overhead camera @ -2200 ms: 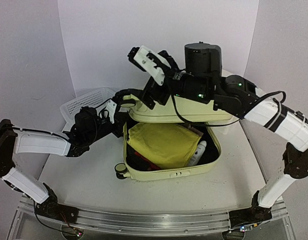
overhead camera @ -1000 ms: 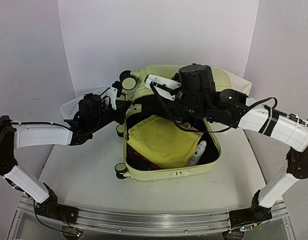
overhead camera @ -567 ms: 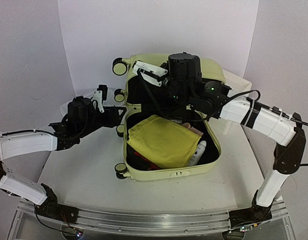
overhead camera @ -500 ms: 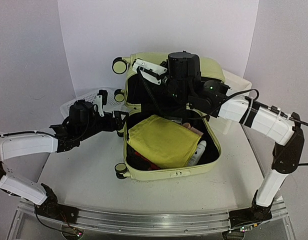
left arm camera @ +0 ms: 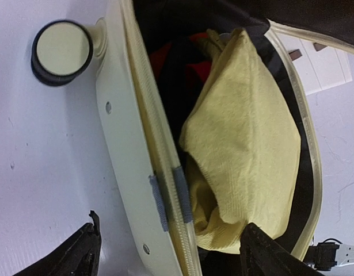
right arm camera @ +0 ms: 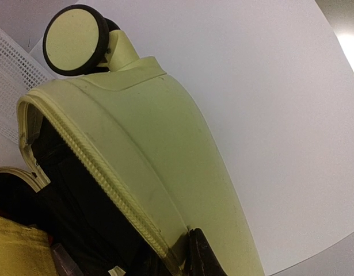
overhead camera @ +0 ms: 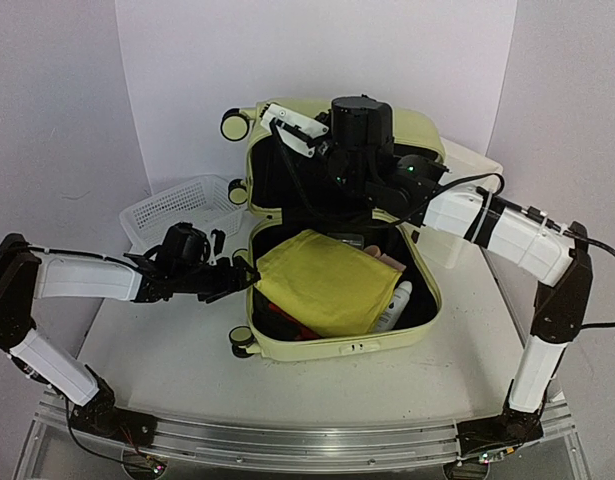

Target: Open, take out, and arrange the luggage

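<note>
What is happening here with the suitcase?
Two robot arms are working on an open suitcase. The right gripper holds the lid upright by its rim. The left gripper is open and hovers over the left rim of the base, next to a yellow cloth. The cloth and a white bottle lie inside.

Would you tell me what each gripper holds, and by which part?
The right gripper grips the luggage by the rim of its raised lid; the left gripper is open, holding nothing.
</note>
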